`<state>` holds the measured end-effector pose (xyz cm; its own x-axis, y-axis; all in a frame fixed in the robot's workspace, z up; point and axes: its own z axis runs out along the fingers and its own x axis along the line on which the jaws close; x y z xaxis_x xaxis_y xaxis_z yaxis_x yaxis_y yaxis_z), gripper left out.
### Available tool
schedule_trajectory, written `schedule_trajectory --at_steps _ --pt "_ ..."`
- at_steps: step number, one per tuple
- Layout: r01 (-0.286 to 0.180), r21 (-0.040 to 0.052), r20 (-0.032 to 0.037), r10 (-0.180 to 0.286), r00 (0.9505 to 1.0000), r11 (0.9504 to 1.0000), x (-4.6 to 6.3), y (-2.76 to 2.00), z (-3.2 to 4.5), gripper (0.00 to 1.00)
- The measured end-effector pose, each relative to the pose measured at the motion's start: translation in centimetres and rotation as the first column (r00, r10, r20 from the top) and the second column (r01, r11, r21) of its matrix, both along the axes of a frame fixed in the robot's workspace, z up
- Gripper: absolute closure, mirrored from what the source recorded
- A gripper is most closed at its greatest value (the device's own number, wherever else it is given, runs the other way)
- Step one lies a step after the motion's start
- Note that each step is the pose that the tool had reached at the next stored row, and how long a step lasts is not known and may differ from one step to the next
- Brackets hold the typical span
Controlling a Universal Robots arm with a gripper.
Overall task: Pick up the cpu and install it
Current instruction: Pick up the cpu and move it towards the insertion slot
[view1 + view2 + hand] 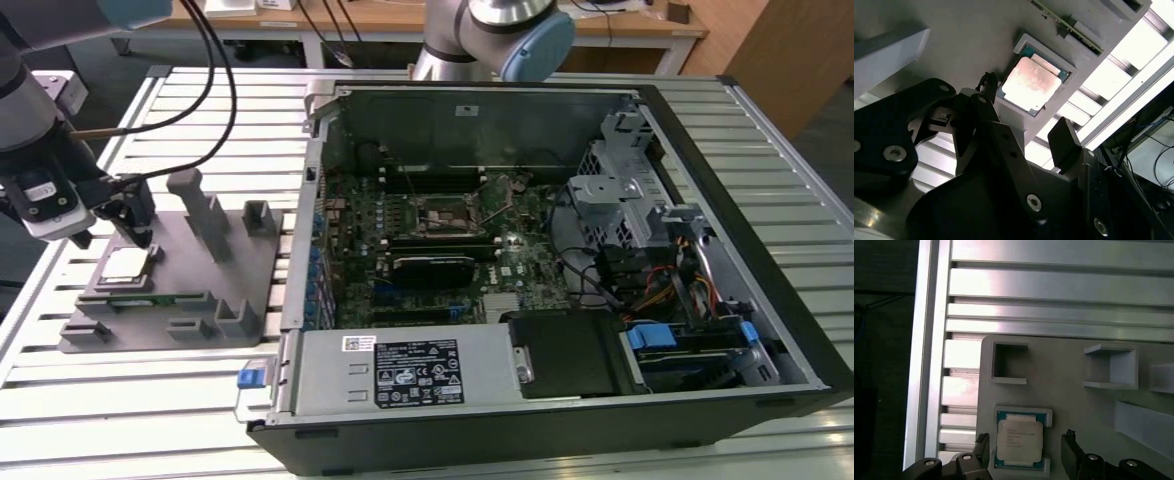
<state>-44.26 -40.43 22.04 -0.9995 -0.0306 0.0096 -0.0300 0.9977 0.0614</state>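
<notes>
Hand spread apart, straddling the cpu (seated in the grey fixture, 9 o'clock of the case, exterior view). Pick-up step, grip not yet made; it likely calls for a level, square closing.

The flat square cpu, silvery-topped with a greenish rim, lay level in a recess of the grey fixture.

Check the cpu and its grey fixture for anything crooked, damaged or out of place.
Nothing stands out. In the first wrist view the cpu lies flat and square in its recess on the grey fixture, its edges parallel to the recess. The gripper is open and straddles it.
</notes>
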Motion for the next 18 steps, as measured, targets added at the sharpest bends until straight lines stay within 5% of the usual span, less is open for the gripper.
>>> schedule_trajectory --at_steps 18 --pt "0.000 0.0001 0.0002 0.000 1.0000 1.0000 -0.3 -0.16 -1.10 0.33"
